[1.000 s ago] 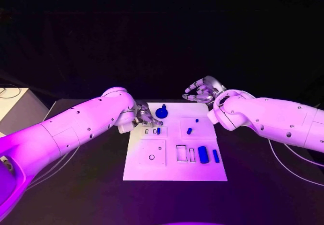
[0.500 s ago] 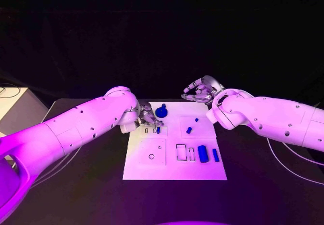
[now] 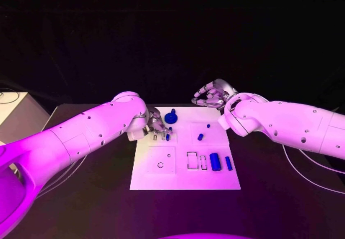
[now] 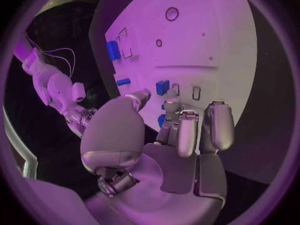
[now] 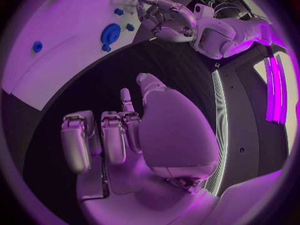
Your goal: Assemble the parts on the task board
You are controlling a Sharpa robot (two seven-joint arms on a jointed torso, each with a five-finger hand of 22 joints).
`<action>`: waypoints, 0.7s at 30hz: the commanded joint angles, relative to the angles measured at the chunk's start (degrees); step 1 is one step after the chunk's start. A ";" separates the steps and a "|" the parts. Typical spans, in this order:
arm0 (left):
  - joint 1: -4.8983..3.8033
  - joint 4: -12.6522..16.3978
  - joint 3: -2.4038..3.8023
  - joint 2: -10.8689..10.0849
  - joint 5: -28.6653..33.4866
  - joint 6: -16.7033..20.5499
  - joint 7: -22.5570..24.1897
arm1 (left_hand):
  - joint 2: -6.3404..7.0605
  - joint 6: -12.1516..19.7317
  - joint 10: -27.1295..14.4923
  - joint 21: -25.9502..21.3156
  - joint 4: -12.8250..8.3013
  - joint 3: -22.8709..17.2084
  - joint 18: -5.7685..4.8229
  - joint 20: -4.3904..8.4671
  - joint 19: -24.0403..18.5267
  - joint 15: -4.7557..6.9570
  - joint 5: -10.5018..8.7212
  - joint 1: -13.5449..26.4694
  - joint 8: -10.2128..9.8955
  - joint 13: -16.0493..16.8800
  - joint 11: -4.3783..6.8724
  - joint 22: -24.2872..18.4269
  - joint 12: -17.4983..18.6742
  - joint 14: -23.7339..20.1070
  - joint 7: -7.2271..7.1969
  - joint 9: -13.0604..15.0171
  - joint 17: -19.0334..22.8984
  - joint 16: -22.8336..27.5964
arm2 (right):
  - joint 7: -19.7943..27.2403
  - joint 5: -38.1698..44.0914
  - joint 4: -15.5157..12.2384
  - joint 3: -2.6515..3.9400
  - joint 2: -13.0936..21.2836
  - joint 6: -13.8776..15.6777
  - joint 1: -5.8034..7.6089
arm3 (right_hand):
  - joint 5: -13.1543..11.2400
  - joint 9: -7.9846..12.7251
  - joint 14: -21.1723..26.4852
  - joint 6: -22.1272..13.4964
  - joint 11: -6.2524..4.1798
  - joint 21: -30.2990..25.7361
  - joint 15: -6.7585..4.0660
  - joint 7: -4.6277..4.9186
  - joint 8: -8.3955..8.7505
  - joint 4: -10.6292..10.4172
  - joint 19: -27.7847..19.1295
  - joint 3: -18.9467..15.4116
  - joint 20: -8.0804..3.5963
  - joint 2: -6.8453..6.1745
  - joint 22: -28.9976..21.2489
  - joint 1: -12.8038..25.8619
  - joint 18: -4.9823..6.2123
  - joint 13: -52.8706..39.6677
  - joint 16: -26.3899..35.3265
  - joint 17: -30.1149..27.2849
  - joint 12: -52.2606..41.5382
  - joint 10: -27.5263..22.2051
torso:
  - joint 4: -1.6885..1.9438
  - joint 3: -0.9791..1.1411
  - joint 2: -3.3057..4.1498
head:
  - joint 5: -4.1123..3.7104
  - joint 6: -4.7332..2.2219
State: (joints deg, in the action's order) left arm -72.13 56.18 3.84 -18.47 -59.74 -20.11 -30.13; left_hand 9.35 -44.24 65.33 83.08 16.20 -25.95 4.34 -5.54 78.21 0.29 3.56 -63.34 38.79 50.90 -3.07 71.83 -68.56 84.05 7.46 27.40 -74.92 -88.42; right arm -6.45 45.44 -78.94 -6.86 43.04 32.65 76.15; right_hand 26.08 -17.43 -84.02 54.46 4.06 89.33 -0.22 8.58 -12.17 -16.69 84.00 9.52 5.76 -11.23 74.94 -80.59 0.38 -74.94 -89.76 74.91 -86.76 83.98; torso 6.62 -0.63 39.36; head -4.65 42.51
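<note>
Black table [image 3: 86, 199] — pale box [image 3: 18, 117] beside.

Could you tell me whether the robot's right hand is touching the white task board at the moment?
Apart. The right wrist view shows the right hand over the dark table, with black surface between its fingertips and the task board.

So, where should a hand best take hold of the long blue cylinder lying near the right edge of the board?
Probably across the middle of the blue cylinder, fingers coming down from above onto its long sides: it lies flat on the board, with small gaps beside it.
</note>
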 commanded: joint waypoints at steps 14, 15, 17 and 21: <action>0.00 -0.49 -0.29 0.70 -0.14 -1.60 0.00 | 0.15 -0.14 -0.16 0.26 0.00 -0.53 -0.47 0.10 0.36 0.21 -0.17 -0.73 0.33 -0.18 0.10 0.08 0.44 4.59 -0.22 0.17 -11.83 -0.22 | 0.18 0.76 0.24 0.02 -0.37 -0.81 -0.06 | 0.27 -0.14 -5.90 -0.37 -0.12 -0.35 -0.06 0.11 -0.07 0.05 5.56 0.36 -0.21 0.07 14.41 0.90 -0.12 -12.18 -0.12 14.82 0.23 2.83 | 0.04 -0.05 0.01 | -0.05 0.29; 0.00 -0.48 -0.30 0.73 -0.06 -1.60 0.01 | 0.15 -0.14 -0.16 0.26 0.00 -0.53 -0.47 0.10 0.36 0.21 -0.17 -0.73 0.33 -0.18 0.10 0.08 0.44 4.59 -0.22 0.17 -11.83 -0.22 | 0.18 0.76 0.25 0.02 -0.39 -0.82 -0.06 | 0.27 -0.14 -5.90 -0.37 -0.12 -0.35 -0.06 0.11 -0.07 0.05 5.56 0.36 -0.21 0.07 14.41 0.90 -0.12 -12.18 -0.12 14.82 0.23 2.83 | 0.05 -0.03 0.03 | -0.07 0.32; 0.01 -0.53 -0.32 0.80 0.05 -1.64 0.02 | 0.15 -0.14 -0.16 0.26 0.00 -0.53 -0.47 0.10 0.36 0.21 -0.17 -0.73 0.33 -0.18 0.10 0.08 0.44 4.59 -0.22 0.17 -11.83 -0.22 | 0.15 0.76 0.25 0.02 -0.43 -0.87 -0.07 | 0.27 -0.14 -5.90 -0.37 -0.12 -0.35 -0.06 0.11 -0.07 0.05 5.56 0.36 -0.21 0.07 14.41 0.90 -0.12 -12.18 -0.12 14.82 0.23 2.83 | 0.08 -0.01 0.04 | -0.09 0.35; 0.03 -0.97 -0.34 1.07 0.14 -1.73 0.01 | 0.20 -0.22 -0.29 0.25 -0.06 -1.04 -0.47 0.13 0.31 0.26 -0.17 -1.17 0.68 -0.34 0.16 0.06 0.57 4.55 -0.31 0.60 -11.75 -0.17 | 0.12 0.76 0.27 0.02 -0.46 -0.93 -0.09 | 0.27 -0.14 -5.90 -0.37 -0.12 -0.35 -0.06 0.11 -0.07 0.05 5.56 0.36 -0.21 0.07 14.41 0.90 -0.12 -12.18 -0.12 14.82 0.23 2.83 | 0.12 -0.01 0.02 | -0.12 0.44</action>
State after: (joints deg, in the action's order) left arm -72.09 55.31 3.50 -17.61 -59.99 -20.85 -30.19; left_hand 9.53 -44.24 65.33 83.08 16.12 -26.82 4.35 -5.54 78.21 0.29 3.56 -64.22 39.27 50.62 -3.07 71.89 -68.27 84.04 7.46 27.98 -74.92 -88.42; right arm -6.49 45.56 -78.69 -6.87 42.62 32.57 76.09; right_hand 26.08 -17.48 -84.02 54.46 4.06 89.33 -0.22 8.58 -12.17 -16.69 84.00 9.52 5.76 -11.24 74.92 -80.15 0.39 -74.92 -89.76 74.90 -86.76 83.98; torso 6.69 -0.66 39.38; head -4.76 42.86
